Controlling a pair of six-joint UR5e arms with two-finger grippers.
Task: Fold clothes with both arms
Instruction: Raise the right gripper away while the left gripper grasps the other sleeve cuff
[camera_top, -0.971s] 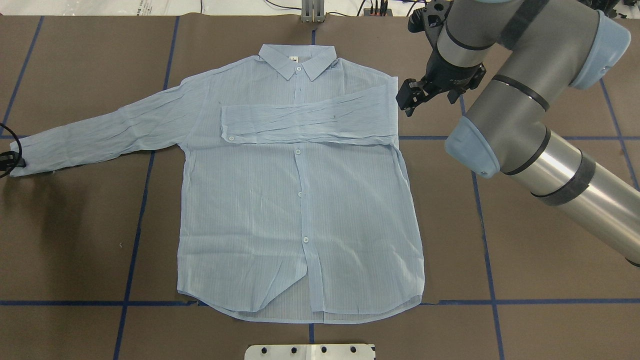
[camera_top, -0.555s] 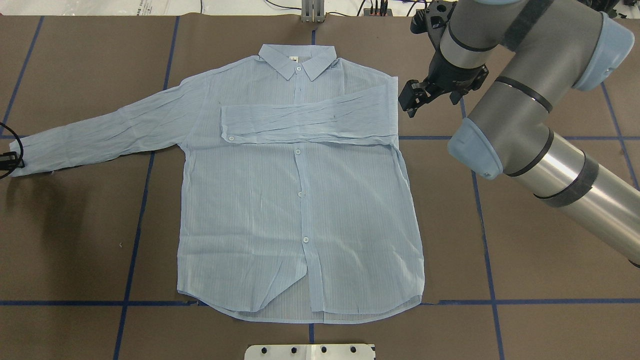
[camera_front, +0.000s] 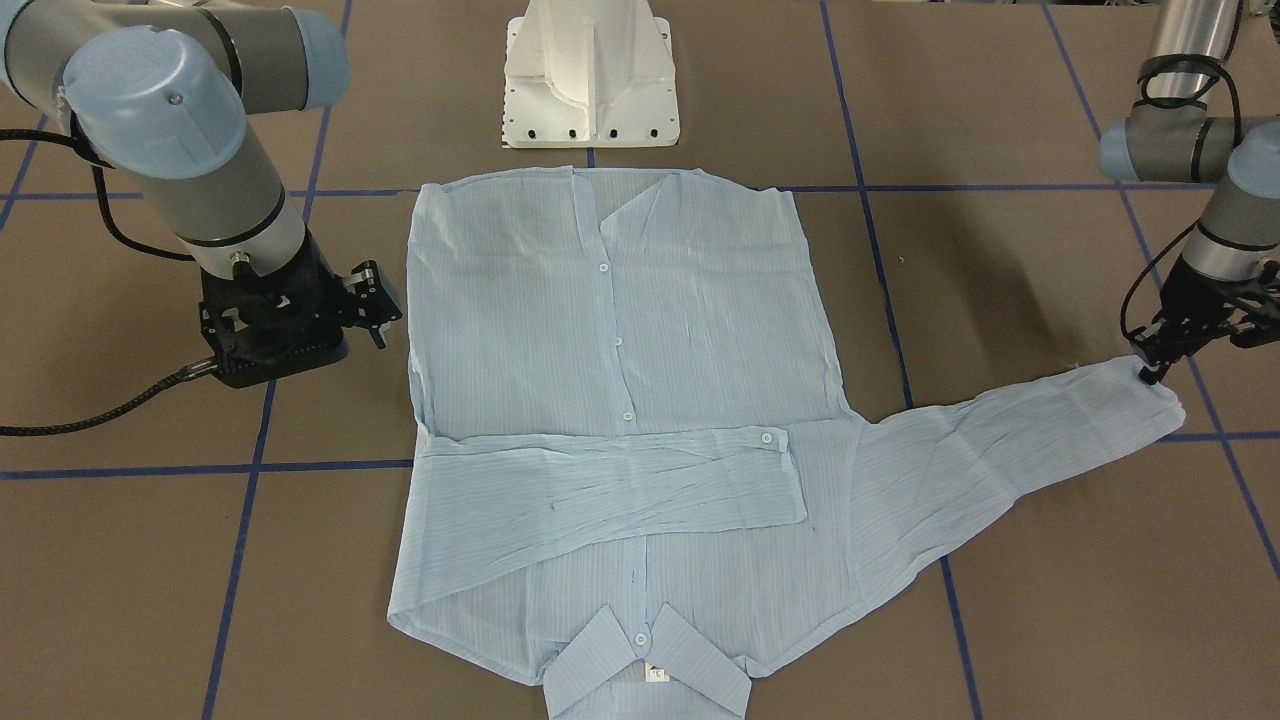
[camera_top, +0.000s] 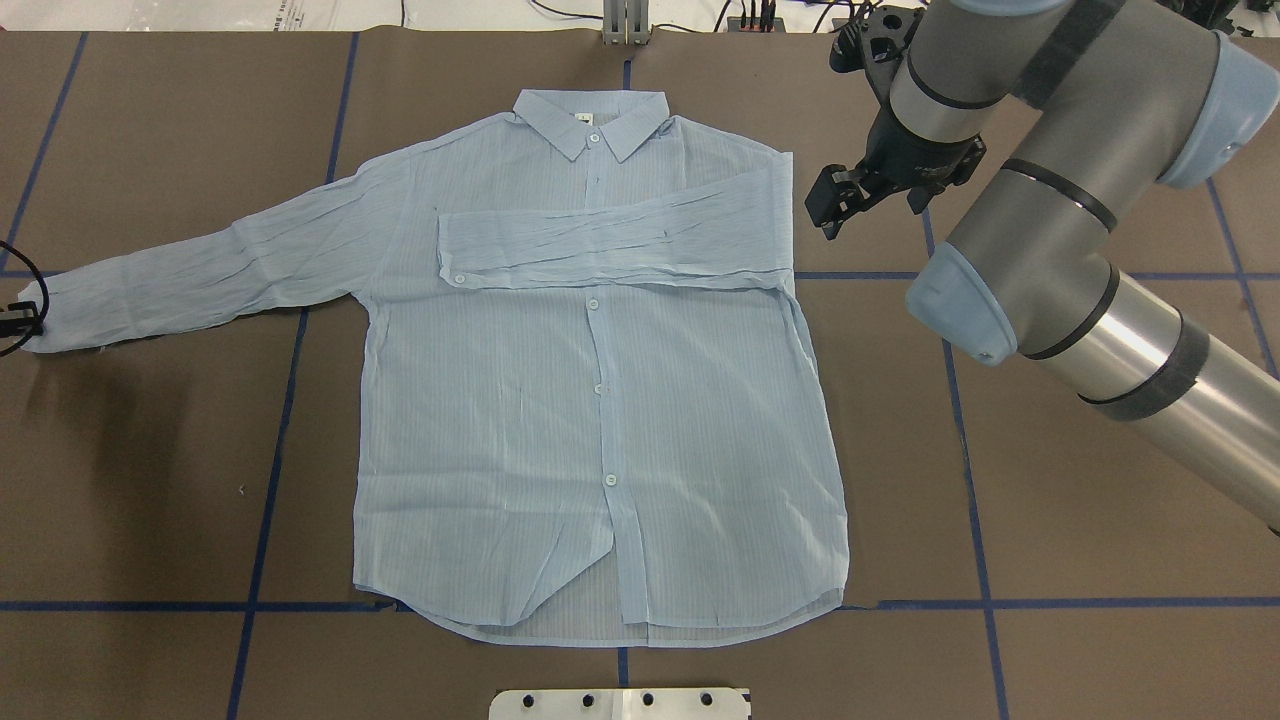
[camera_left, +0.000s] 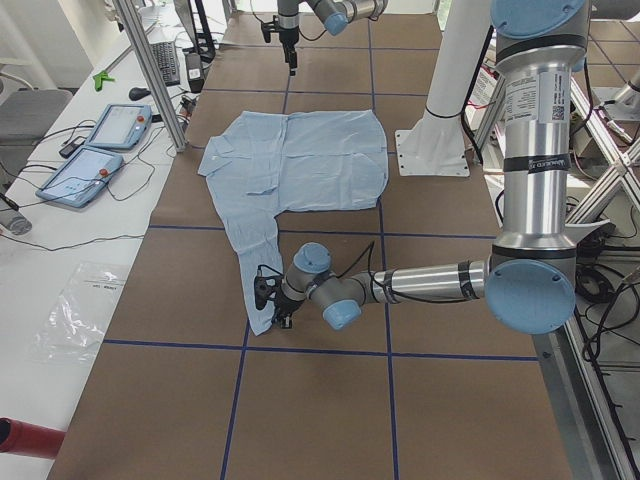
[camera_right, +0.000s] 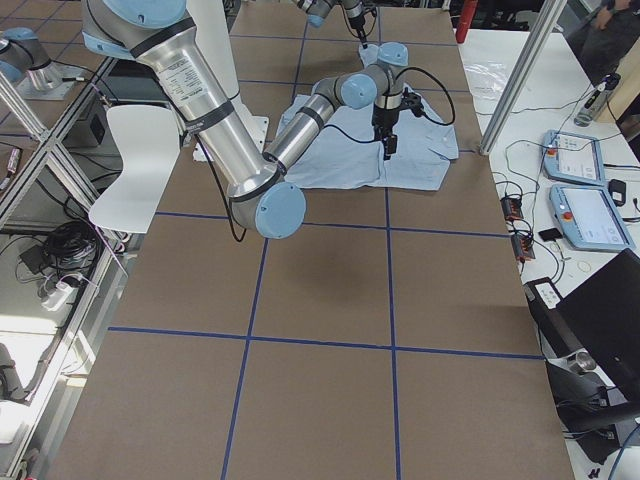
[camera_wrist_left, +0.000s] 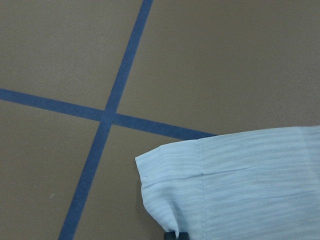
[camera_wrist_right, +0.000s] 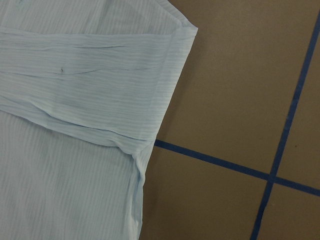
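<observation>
The light-blue striped shirt (camera_top: 600, 400) lies flat and buttoned, collar (camera_top: 592, 115) at the far side. One sleeve (camera_top: 610, 245) is folded across the chest; in the right wrist view it (camera_wrist_right: 90, 90) ends at the shoulder edge. The other sleeve (camera_top: 200, 275) stretches out to the left. My left gripper (camera_front: 1150, 373) is shut on its cuff (camera_wrist_left: 225, 185), with a dark fingertip at the bottom of the left wrist view. Beside the shirt's folded shoulder, clear of the cloth, my right gripper (camera_top: 828, 203) hangs open.
The brown table cover carries a grid of blue tape lines (camera_top: 270, 450). The white pedestal base (camera_front: 590, 75) stands just past the shirt's hem. Tablets (camera_left: 100, 150) and cables lie on a side bench beyond the table's far edge.
My right gripper has drifted a little to the right, away from the shoulder edge. The upper part of the shirt has slid slightly to the left, cuff first.
</observation>
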